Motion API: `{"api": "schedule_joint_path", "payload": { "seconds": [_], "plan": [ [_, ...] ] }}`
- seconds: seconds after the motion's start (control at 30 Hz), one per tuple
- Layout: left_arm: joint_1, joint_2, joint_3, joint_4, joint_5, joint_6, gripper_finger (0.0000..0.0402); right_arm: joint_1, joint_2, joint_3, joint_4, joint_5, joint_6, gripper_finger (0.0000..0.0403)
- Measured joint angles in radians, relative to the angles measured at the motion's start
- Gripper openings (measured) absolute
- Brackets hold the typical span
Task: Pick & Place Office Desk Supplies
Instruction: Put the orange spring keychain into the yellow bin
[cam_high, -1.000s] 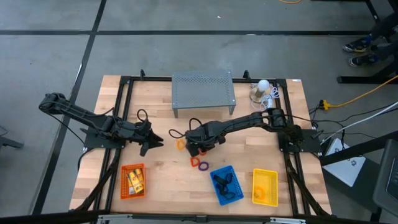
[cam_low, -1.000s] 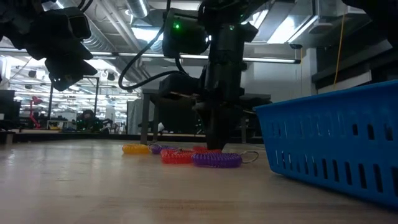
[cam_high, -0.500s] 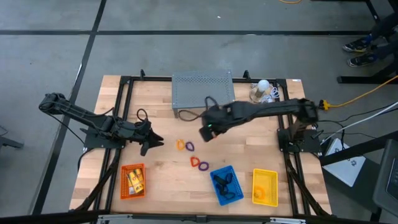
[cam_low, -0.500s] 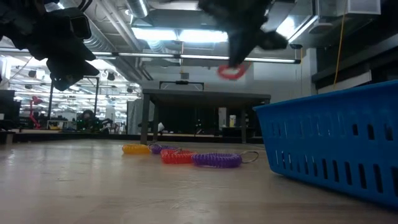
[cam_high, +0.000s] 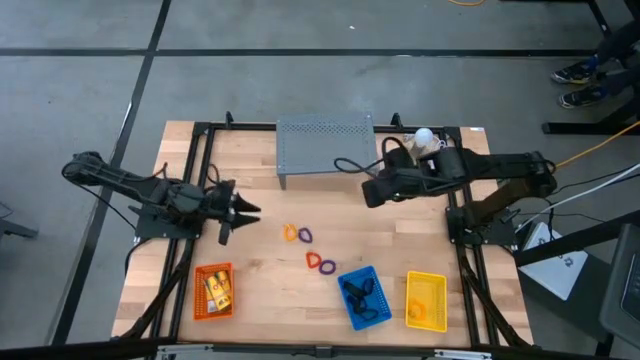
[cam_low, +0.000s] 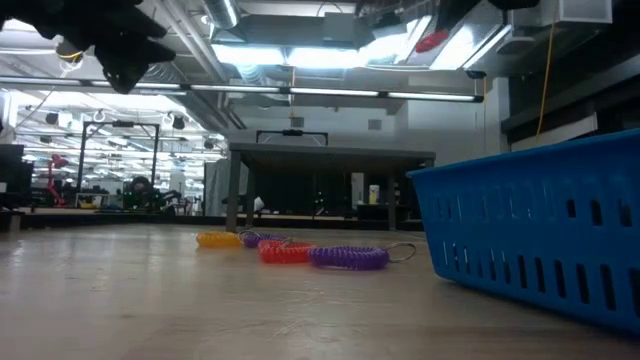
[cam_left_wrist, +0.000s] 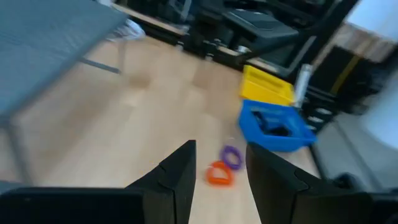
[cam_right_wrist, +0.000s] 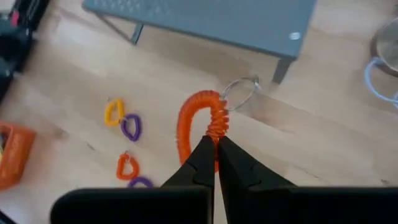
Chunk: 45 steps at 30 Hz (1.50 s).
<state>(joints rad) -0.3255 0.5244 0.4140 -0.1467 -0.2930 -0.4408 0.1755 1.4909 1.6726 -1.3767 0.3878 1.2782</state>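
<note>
The right claw (cam_right_wrist: 216, 148) was raised above the desk (cam_high: 260, 270), just in front of the grey metal shelf (cam_high: 327, 146), with its fingers pressed together on an orange coil loop (cam_right_wrist: 198, 123). The loop hung clear of the desk surface, and a small metal ring (cam_right_wrist: 241, 92) was attached at its far end. In the high view the right claw (cam_high: 372, 192) sat between the shelf and the loops lying on the desk, with the white bulb (cam_high: 424, 138) near its arm at the back right corner. The left claw (cam_high: 243, 210) hovered over the left side of the desk, fingers spread and holding nothing; its wrist view showed both dark fingers (cam_left_wrist: 179, 171) well apart. On the desk lay a yellow loop (cam_high: 290, 233) touching a purple loop (cam_high: 305, 236), and nearer the front a red-orange loop (cam_high: 313, 260) beside a second purple loop (cam_high: 327, 267). The orange basket (cam_high: 213, 291) at the front left held yellow-orange packets (cam_high: 218, 288). The blue basket (cam_high: 363, 296) at front centre held black clip-like pieces (cam_high: 362, 291). The yellow basket (cam_high: 426, 300) stood just to its right. The low view showed the four loops (cam_low: 290, 250) resting flat on the wood, near the blue basket wall (cam_low: 530, 230).
</note>
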Motion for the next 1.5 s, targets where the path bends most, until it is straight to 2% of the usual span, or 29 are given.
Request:
{"api": "schedule_joint_path", "payload": {
  "seconds": [0.1, 0.3, 0.6, 0.73, 0.87, 0.97, 1.13, 1.33, 1.5],
  "plan": [
    [-0.001, -0.074, 0.001, -0.054, -0.03, 0.013, 0.0134, 0.016, -0.007, 0.0, -0.003, 0.034, 0.031, 0.0005],
    [-0.009, -0.215, 0.0, -0.121, -0.021, 0.052, 0.0134, 0.022, -0.004, 0.0, -0.001, 0.086, 0.08, 0.0005],
    [-0.036, -0.522, -0.149, -0.037, 0.015, -0.006, 0.0119, 0.026, -0.003, 0.0, 0.035, 0.129, 0.128, 0.0005],
    [-0.042, -0.518, -0.17, -0.05, 0.075, -0.021, 0.0098, 0.029, -0.003, 0.0, 0.055, 0.136, 0.127, 0.0005],
    [-0.047, -0.524, -0.229, -0.056, 0.084, -0.077, 0.0084, 0.035, -0.003, 0.0, 0.051, 0.125, 0.12, 0.0005],
    [-0.055, -0.524, -0.295, -0.018, 0.104, -0.114, 0.0082, 0.041, -0.003, 0.0, 0.046, 0.11, 0.118, 0.0006],
    [-0.068, -0.5, -0.39, 0.164, 0.147, -0.144, 0.0083, 0.057, -0.003, 0.0, 0.026, 0.101, 0.121, 0.0007],
    [-0.068, -0.454, -0.399, 0.176, 0.16, -0.124, 0.0068, 0.08, -0.003, 0.0, 0.018, 0.093, 0.124, 0.0008],
    [-0.068, -0.421, -0.4, 0.167, 0.214, -0.139, 0.0051, 0.115, -0.003, 0.0, 0.018, -0.026, 0.075, 0.0009]
  ]
}}
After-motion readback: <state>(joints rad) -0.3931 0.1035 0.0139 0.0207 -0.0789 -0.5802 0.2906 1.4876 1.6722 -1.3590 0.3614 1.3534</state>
